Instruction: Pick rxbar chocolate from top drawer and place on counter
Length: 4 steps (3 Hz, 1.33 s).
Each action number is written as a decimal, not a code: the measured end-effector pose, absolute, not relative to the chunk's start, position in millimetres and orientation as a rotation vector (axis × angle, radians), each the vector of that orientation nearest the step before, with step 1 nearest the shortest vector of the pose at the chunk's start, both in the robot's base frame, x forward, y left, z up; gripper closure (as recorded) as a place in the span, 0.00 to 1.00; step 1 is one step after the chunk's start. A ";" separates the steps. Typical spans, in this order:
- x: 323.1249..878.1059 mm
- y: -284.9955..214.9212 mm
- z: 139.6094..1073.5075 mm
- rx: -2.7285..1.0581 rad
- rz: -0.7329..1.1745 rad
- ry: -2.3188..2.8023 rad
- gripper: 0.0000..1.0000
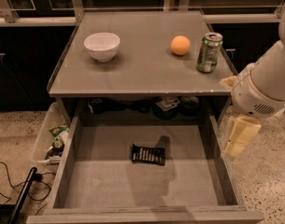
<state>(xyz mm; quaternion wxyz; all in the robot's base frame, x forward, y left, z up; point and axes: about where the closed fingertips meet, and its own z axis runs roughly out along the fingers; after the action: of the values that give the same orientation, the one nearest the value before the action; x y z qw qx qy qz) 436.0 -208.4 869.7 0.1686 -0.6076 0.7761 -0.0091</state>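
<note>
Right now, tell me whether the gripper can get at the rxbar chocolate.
Probably yes: the top drawer stands open, the rxbar chocolate lies uncovered on its floor, and the gripper hangs outside its right wall.

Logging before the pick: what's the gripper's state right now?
Gripper: fully open; it hangs just right of the top drawer; the rxbar chocolate lies inside, untouched.
</note>
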 end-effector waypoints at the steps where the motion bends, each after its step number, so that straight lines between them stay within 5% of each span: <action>1: 435.1 -208.6 871.6 -1.729 -0.026 2.208 0.00; 4: 461.2 -128.7 768.3 -1.569 0.277 2.135 0.00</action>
<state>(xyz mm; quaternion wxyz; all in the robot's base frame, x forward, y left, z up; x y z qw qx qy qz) 461.2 -128.7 768.3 0.2367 -0.5723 0.7786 0.1011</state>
